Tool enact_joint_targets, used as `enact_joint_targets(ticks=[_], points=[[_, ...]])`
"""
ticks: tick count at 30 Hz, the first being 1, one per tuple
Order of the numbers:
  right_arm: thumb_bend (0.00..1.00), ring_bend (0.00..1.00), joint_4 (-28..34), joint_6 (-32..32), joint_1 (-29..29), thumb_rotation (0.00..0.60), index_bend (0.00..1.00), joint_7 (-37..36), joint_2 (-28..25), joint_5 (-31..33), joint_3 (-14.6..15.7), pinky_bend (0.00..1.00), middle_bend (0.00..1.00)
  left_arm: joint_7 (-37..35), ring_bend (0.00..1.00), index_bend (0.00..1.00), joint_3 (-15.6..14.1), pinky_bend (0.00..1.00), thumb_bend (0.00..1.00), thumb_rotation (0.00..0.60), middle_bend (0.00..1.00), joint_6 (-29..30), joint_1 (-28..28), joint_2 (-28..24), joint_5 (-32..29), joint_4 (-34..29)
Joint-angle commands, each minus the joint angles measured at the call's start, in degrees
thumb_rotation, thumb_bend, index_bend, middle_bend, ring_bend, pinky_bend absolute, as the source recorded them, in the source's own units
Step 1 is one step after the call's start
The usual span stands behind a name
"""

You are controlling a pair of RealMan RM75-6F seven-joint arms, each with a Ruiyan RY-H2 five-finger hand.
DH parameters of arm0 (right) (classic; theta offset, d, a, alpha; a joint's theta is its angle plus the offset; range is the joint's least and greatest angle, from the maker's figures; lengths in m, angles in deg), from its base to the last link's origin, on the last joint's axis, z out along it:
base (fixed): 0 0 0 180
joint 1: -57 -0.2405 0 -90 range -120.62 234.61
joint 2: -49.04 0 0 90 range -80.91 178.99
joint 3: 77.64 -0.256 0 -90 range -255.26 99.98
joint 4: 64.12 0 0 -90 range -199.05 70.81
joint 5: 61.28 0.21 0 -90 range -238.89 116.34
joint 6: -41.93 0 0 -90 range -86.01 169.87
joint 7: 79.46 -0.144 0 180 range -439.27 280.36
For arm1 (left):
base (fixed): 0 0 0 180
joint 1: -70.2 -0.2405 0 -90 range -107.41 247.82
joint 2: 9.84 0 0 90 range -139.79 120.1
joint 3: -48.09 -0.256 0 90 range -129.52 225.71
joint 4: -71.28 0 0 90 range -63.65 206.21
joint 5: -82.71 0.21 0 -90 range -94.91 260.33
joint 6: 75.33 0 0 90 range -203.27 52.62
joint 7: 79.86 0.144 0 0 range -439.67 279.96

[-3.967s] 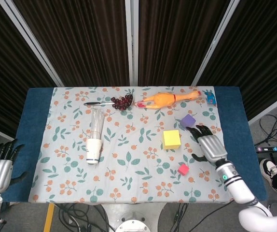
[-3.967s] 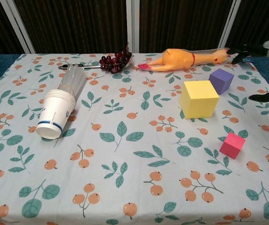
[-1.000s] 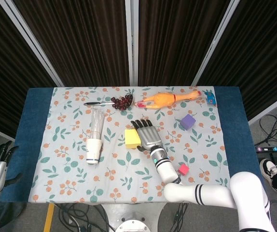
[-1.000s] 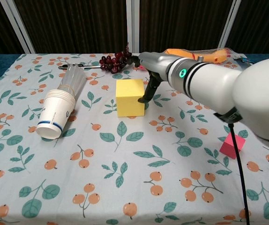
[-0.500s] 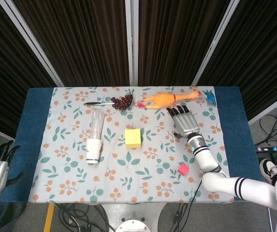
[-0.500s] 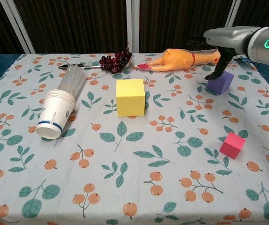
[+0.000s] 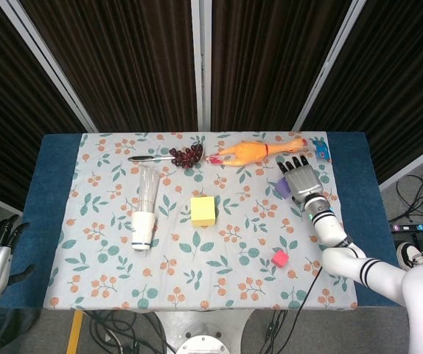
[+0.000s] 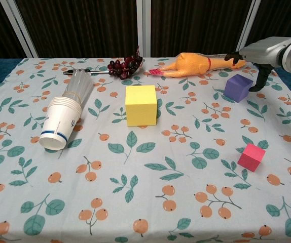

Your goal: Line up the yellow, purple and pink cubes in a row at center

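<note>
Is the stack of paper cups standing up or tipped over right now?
Tipped over. The stack of paper cups lies on its side on the tablecloth, closed bottom facing the chest camera, beside the clear plastic cups, also lying down.

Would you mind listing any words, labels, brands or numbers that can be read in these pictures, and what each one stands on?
No text can be read in either view.
The stack of paper cups carries a blue band and a small blue mark, too small and blurred to read.
The small blue packet at the table's far right corner has markings, also too small to read.
The yellow cube, purple cube and pink cube show plain faces.
</note>
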Motion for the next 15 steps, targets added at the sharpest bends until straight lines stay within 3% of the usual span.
enact_joint_targets(ticks=[1,9,15], points=[[0.15,0.0,-4.4,-1.6,-0.5,0.6,0.1,-0.5,2.8,-2.5,0.8,0.0,0.13,0.1,0.1,0.23,0.0,0.1,0.2,0.6,0.16,0.0,-0.1,-0.1,-0.2,-0.1],[0.15,0.0,-9.9,-2.8,0.2,0.6,0.16,-4.7,5.8,-6.4,0.2,0.0,0.14,0.2,0.1,0.23,0.0,0.1,0.2,0.6,0.16,-0.4,-0.1,-0.2,-0.6,-0.3],[0.16,0.0,-12.2,-2.2,1.1,0.6,0.27,-6.7,6.8,-8.7,-0.4,0.0,0.16,0.3,0.1,0.23,0.1,0.1,0.2,0.6,0.16,-0.5,0.0,-0.2,-0.5,-0.3]])
